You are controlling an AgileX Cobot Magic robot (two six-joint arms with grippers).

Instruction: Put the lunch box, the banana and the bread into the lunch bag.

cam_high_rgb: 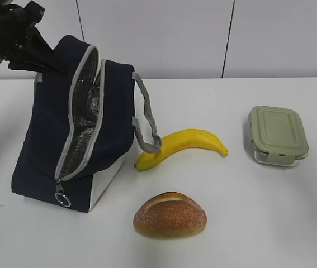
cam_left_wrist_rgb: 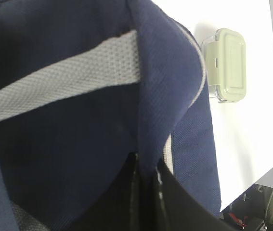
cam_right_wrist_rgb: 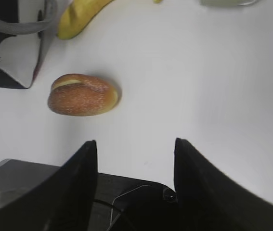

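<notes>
- Three items sit out on the white table (cam_high_rgb: 270, 223) in front of me: the banana (cam_high_rgb: 183, 144), the bread (cam_high_rgb: 170, 215) and the lunch box (cam_high_rgb: 277, 135), none of them in the lunch bag (cam_high_rgb: 69, 139).
- I see the bag at the left of the exterior view, tilted, its zipper undone and the silver lining (cam_high_rgb: 88, 111) showing through the gap; the ring zip pull (cam_high_rgb: 62, 197) hangs at the low end.
- My left arm (cam_high_rgb: 13, 33) is up at the bag's top back corner. On its wrist view the left gripper (cam_left_wrist_rgb: 146, 192) is pressed into a fold of the navy cloth with a grey strap (cam_left_wrist_rgb: 69, 77) just above; it looks clamped on that fold, though I cannot see the fingertips clearly.
- The banana lies just right of the bag, its near tip under the other grey handle (cam_high_rgb: 147, 120).
- The bread rests nearer the camera, apart from both.
- The lunch box sits well off to the right, green lid on.
- My right gripper (cam_right_wrist_rgb: 135, 159) hovers over bare table, jaws spread wide and grasping nothing, with the bread ahead and to its left.
</notes>
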